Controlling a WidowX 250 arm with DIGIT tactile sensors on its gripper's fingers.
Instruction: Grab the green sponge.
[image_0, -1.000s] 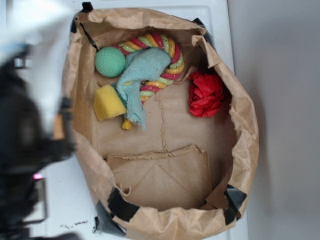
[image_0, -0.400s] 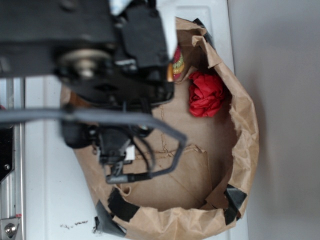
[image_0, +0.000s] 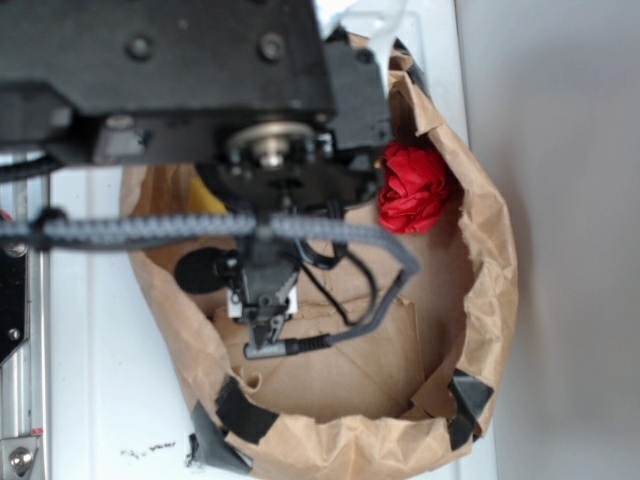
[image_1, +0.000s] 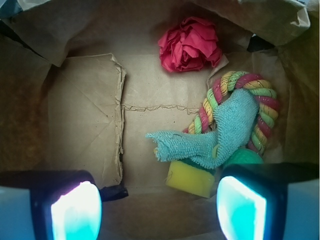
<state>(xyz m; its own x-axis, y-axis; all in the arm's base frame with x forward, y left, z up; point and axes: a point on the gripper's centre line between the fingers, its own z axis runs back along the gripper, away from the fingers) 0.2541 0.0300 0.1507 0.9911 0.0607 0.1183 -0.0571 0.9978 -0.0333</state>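
One brown paper bag sits open on a white surface in the exterior view, its rim rolled down and patched with black tape. The robot arm covers the bag's upper left half. Of the contents, only a crumpled red paper ball against the right wall and a sliver of yellow from the green sponge, near the left wall under the arm, show here. The gripper itself is partly hidden in this view.

From the wrist, the bag's floor is visible. The red paper ball lies at the far end. A multicoloured rope ring lies at the right with a teal cloth draped across it. The cloth's end overlaps the green sponge, which sits just in front of the gripper. A green ball peeks out beside the sponge. Both fingers stand wide apart, with nothing held between them.
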